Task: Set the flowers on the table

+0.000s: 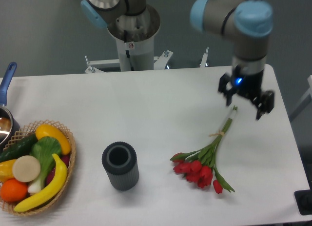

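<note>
- Red tulip heads mark the near end of the flowers (207, 162), which lie flat on the table (161, 104) right of centre, their green stems running up and to the right, tied partway along
- The gripper (246, 103) hangs over the far right of the table with its two dark fingers spread wide and nothing between them; it has let go
- The cut stem tips sit well below the spread fingers; neither finger touches them
- The bunch lies well inside the right edge of the table, and the lowest bloom is near the front edge
- A dark grey ribbed vase (120, 165) stands upright left of the blooms, apart from them, with bare white tabletop between
- A wicker basket (68, 153) of fruit and vegetables sits at the near left corner, a pan with a blue handle (7, 79) behind it
- Wide bare tabletop stretches across the centre and far side, left of the arm
</note>
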Robot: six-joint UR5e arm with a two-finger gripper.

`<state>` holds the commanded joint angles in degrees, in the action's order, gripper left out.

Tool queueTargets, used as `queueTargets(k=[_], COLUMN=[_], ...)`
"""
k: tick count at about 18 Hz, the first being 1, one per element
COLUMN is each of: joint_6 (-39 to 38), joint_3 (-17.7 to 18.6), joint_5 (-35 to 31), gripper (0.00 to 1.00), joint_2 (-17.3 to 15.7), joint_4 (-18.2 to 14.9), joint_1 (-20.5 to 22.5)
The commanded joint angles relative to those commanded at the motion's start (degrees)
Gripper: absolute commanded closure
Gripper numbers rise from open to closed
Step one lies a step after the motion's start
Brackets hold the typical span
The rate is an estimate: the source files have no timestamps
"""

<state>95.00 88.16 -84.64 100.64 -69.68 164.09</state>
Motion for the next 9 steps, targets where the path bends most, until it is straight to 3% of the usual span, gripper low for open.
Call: queueTargets(k=[9], joint_6=[22.0], joint_3=[0.7], joint_5=[5.6], gripper=[0.0], joint_2=[-4.7], joint_4=[-9.8], joint_1=[12.1])
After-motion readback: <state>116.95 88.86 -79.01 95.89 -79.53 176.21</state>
